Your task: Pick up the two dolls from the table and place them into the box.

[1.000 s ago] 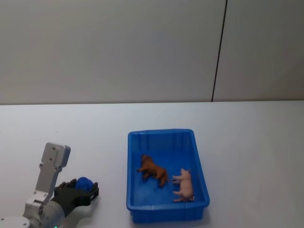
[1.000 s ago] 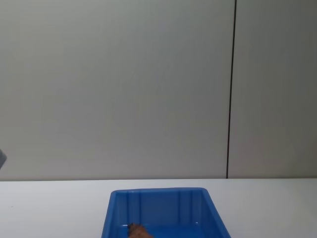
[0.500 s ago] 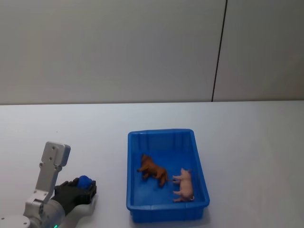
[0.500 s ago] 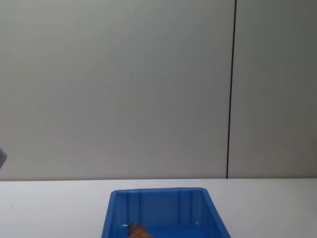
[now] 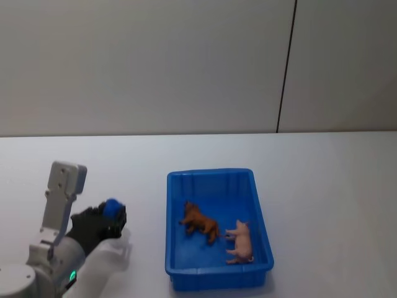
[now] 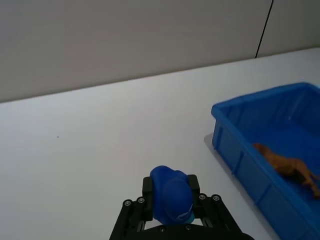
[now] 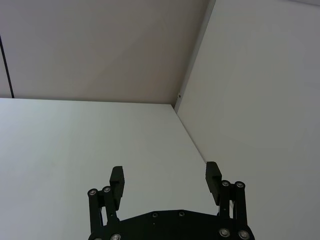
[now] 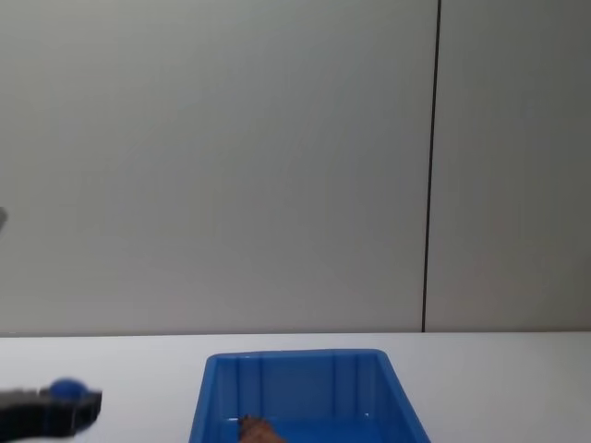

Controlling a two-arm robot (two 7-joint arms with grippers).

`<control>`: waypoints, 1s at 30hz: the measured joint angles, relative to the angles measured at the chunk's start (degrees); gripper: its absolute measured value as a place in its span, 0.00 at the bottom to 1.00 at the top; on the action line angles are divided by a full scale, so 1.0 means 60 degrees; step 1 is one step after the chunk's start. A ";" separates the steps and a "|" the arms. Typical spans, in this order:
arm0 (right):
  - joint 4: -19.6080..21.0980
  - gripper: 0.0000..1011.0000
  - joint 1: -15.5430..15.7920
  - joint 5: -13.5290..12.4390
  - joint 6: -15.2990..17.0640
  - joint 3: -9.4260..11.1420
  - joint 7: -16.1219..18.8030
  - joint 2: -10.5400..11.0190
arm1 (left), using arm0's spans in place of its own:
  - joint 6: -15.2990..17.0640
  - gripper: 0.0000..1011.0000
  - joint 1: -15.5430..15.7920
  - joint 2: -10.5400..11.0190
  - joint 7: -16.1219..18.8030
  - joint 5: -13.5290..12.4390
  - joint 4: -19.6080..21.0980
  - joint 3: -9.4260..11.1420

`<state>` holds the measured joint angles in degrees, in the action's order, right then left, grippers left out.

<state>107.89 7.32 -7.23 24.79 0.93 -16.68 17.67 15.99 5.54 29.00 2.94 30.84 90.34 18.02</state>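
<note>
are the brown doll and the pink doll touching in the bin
Cannot tell. In the head view the brown doll and pink doll lie side by side in the blue bin, with no plain gap or contact.

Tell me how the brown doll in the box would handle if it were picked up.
The brown doll looks small, so probably light. Its thin legs suggest it tips easily. The rough coat should grip well.

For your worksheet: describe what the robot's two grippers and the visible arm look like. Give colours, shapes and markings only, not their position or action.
The left gripper is black, with linked fingers studded with small silver screws. Its arm has light grey and white casing, a flat rectangular block and a small green light. The right gripper is black too, with silver screws and two squared fingertips.
</note>
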 joint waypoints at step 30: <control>0.0000 0.99 0.0000 0.0000 0.0001 0.0000 0.0001 -0.0001 | 0.0398 0.23 0.1365 -0.0464 -0.2874 0.0674 0.0621 -0.0164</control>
<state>107.89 7.32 -7.23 24.80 0.92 -16.68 17.66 18.38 13.73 26.22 -14.30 34.88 94.06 17.04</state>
